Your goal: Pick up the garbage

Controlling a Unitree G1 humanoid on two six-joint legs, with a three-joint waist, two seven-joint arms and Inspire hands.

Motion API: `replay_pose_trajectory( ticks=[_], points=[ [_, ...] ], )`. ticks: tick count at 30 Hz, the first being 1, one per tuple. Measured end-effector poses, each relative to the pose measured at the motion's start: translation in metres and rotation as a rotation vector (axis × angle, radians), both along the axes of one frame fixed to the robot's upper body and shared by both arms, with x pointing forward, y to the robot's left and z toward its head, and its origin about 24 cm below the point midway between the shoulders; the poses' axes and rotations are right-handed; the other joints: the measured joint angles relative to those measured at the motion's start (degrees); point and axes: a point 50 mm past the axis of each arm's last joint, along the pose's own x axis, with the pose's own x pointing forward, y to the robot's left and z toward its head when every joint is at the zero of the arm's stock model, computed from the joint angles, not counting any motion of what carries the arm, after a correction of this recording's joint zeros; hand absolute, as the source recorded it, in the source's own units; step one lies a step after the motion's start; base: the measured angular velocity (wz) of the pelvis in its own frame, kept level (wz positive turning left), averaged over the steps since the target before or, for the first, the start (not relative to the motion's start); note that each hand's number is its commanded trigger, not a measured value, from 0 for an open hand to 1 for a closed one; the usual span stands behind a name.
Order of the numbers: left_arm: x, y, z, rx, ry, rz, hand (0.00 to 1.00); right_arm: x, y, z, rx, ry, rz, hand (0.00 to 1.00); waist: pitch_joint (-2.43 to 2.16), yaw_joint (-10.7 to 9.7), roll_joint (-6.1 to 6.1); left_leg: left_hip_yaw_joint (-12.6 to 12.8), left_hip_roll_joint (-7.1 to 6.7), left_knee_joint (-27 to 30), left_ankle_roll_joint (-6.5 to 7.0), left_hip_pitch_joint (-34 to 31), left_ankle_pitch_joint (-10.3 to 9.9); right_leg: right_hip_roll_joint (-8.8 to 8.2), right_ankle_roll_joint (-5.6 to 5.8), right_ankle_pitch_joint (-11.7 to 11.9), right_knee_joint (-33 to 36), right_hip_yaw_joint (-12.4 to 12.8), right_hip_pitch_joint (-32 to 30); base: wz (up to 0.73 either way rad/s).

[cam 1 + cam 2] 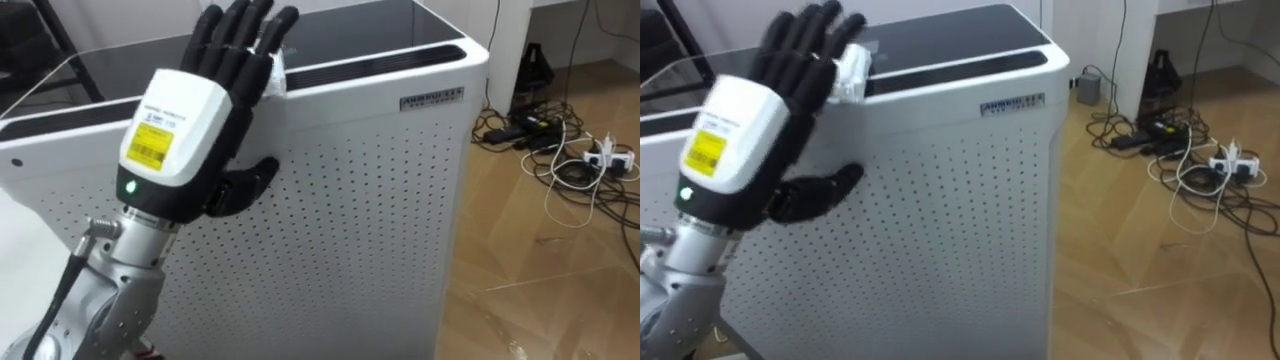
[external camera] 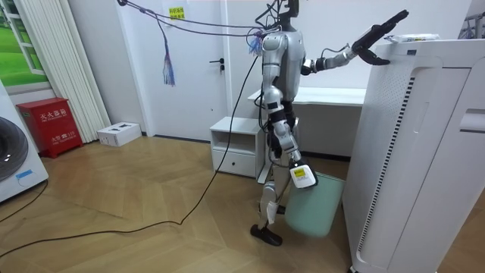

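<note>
Left hand point(image 1: 190, 120) is up at the top front edge of the white perforated unit point(image 1: 350, 220), wide open: fingers point(image 1: 240, 35) straight & fanned, thumb stuck out lower down against the unit's face, nothing held. Garbage point(image 1: 275, 72) sits on the unit's top rim, right at those fingers & partly hidden behind them; can't tell if I'm touching it or just beside it. Handling, my guess: v. light, soft, crushes w/o harm, not fragile. But it's so light a clumsy nudge could skate it across the glossy dark top panel point(image 1: 380, 35) or tip it off the front edge. Best hold prob. a pinch across the bunched middle, fingers over the top & thumb brought up to meet them, since the thumb is too low to close on it from where it is. Looks: small white crumpled scrap, wrinkled, irregular outline, prob. tissue or paper, easy to pick out vs. the dark panel behind, less so vs. the white rim. Right hand point(image 2: 301, 176) hangs low at my side in the room view, by a pale green container point(image 2: 314, 208); it has hold of that.
</note>
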Motion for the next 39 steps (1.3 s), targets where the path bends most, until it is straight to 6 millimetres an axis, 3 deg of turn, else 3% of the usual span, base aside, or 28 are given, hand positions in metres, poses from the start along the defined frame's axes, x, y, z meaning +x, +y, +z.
replay_pose_trajectory(
  ticks=[5,28,34,39],
  points=[
    [-0.0012,-0.0007,0.0034,-0.011,-0.057,-0.001,0.0,-0.0024,-0.0001,-0.0007,0.001,0.006,-0.003,1.0,0.02,0.7,-1.3,0.0,0.13,0.0,-0.01,0.0,0.0,0.09,-0.09,0.1,-0.1,-0.1,0.1,0.0],
    [-0.0028,0.0014,0.0085,-0.054,-0.124,0.002,0.0,-0.0025,0.0008,-0.0011,0.009,0.008,0.001,1.0,0.31,0.9,-1.75,0.1,0.14,0.0,-0.01,-0.1,0.0,0.08,-0.11,0.1,-0.1,-0.2,-0.2,0.0],
    [-0.0022,0.0021,0.0083,-0.054,-0.12,0.012,0.0,-0.003,0.0004,-0.0013,0.009,0.015,-0.004,1.0,0.15,0.8,-1.51,0.1,0.15,0.0,-0.01,-0.1,0.0,0.1,-0.11,0.1,-0.1,-0.2,0.0,0.0],
    [0.0013,0.0048,0.0028,-0.054,-0.081,0.026,0.0,-0.0039,-0.0004,-0.0016,0.006,0.026,-0.008,1.0,-0.42,0.7,-0.48,0.0,0.13,0.1,-0.01,-0.1,0.0,0.11,-0.11,0.2,-0.1,-0.2,0.2,0.0]
  ],
)
